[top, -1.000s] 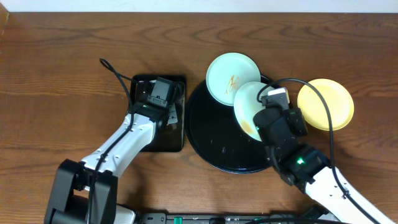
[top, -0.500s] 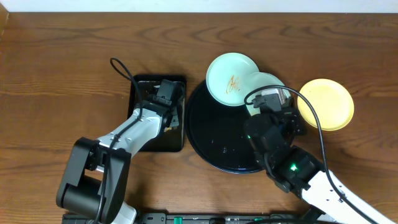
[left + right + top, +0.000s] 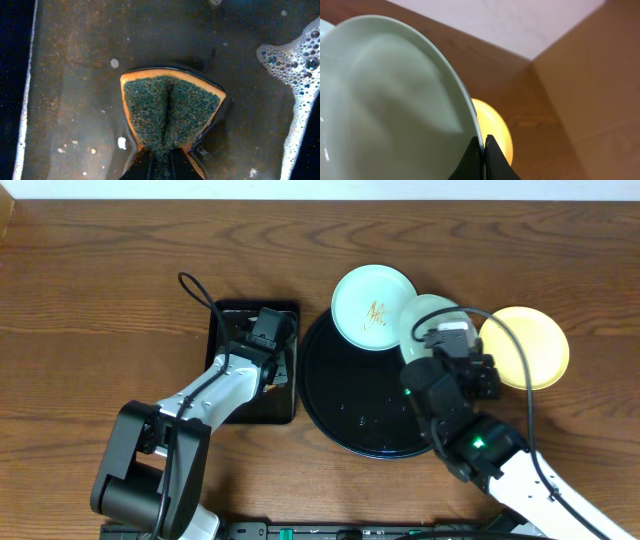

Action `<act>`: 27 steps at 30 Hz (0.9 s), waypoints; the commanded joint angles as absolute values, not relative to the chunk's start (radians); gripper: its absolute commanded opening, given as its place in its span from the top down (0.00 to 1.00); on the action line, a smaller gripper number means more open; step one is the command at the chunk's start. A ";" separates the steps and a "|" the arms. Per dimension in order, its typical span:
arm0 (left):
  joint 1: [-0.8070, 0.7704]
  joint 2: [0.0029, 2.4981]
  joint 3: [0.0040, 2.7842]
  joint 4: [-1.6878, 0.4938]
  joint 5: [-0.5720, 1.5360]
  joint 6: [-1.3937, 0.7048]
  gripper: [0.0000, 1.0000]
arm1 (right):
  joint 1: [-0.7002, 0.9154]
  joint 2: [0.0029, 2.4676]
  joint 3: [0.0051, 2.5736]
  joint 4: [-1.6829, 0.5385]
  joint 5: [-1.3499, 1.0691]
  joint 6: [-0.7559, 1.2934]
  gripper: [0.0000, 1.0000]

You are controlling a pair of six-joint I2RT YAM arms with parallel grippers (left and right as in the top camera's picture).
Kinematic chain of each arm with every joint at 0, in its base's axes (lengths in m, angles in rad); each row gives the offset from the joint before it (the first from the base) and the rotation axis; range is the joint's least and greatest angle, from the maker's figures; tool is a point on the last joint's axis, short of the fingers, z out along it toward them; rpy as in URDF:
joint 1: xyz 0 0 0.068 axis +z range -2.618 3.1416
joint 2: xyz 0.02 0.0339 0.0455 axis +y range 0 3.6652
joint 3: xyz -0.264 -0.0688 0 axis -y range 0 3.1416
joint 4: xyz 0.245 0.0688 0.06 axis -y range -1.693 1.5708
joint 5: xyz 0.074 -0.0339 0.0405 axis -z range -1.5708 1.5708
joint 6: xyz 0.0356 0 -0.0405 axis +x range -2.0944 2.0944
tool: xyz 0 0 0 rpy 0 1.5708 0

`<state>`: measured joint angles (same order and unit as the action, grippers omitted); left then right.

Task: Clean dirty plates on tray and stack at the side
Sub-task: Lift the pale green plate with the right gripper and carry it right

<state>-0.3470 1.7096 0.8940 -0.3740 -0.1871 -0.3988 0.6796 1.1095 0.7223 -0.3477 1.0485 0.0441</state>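
Note:
My right gripper (image 3: pixel 483 150) is shut on the rim of a pale mint-green plate (image 3: pixel 385 100), which it holds tilted on edge. In the overhead view this plate (image 3: pixel 427 313) hangs over the back right rim of the round black tray (image 3: pixel 350 405), with the right gripper (image 3: pixel 447 340) just in front of it. A second mint plate (image 3: pixel 373 307) with a brown-orange smear rests on the tray's back rim. The pale yellow plate (image 3: pixel 525 347) lies on the table to the right and shows behind the held plate's edge as the yellow plate (image 3: pixel 496 126). My left gripper (image 3: pixel 161 162) is shut on a green-faced sponge (image 3: pixel 170 107).
The sponge sits in shallow murky water in the small rectangular black tray (image 3: pixel 222 320), left of the round tray. White foam (image 3: pixel 300 60) floats at that tray's right side. The left arm (image 3: pixel 200 395) and the right arm (image 3: pixel 500 460) reach in from the table's front edge.
The right gripper has lifted the mint plate a little and turned it slightly near the round tray's back right rim. The left gripper has squeezed slightly tighter on the sponge.

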 commanded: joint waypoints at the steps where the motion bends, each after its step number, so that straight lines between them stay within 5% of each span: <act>1: -0.324 1.726 0.887 -0.379 -0.196 -0.367 0.92 | 0.587 1.098 0.721 -0.377 0.937 0.220 0.99; 12: -0.258 1.726 0.887 -0.379 -0.174 -0.366 0.92 | 0.239 1.098 0.721 -0.437 0.669 0.468 0.99; 27: -0.258 1.726 0.887 -0.335 0.279 -0.071 0.92 | -0.207 1.130 0.721 -0.373 0.383 0.616 0.99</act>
<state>-0.2562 1.7096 0.8940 -0.3275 0.1585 -0.1558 -0.1665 1.1133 0.7223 -0.3904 0.4564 0.5781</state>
